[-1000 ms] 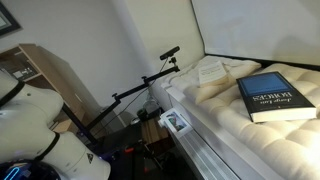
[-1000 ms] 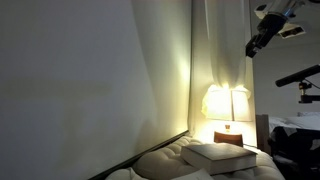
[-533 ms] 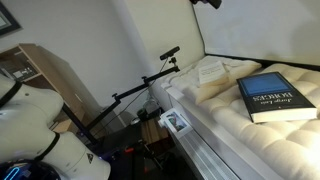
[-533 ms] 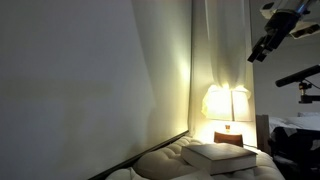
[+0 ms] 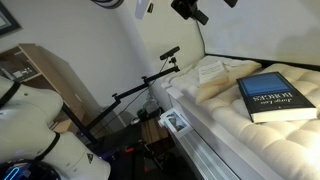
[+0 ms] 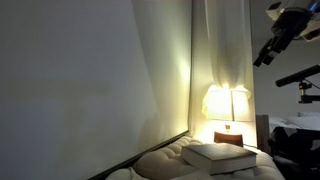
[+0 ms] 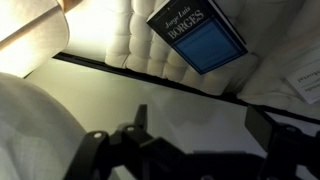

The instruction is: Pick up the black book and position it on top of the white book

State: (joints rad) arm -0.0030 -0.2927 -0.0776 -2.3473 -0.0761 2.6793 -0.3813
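Observation:
The black book (image 5: 272, 97) lies flat on the quilted mattress (image 5: 225, 110), dark blue cover up with white lettering. It also shows in the wrist view (image 7: 198, 37). The thin white book (image 5: 212, 71) lies beyond it near the wall, and its corner shows at the wrist view's right edge (image 7: 305, 85). In an exterior view a thick book (image 6: 225, 155) lies on the bed in front of the lamp. My gripper (image 5: 190, 10) hangs high above the bed, far from both books. It also shows in the other exterior view (image 6: 270, 50). In the wrist view its fingers (image 7: 205, 125) are wide apart and empty.
A lit table lamp (image 6: 227, 103) stands behind the bed. A black camera stand (image 5: 150, 80) and a wooden cabinet (image 5: 45, 75) stand beside the bed. A white wall and curtain (image 6: 170, 70) run along the mattress.
The gripper has come down into an exterior view from above the frame. In the other exterior view it has shifted slightly right and down. The books have not moved.

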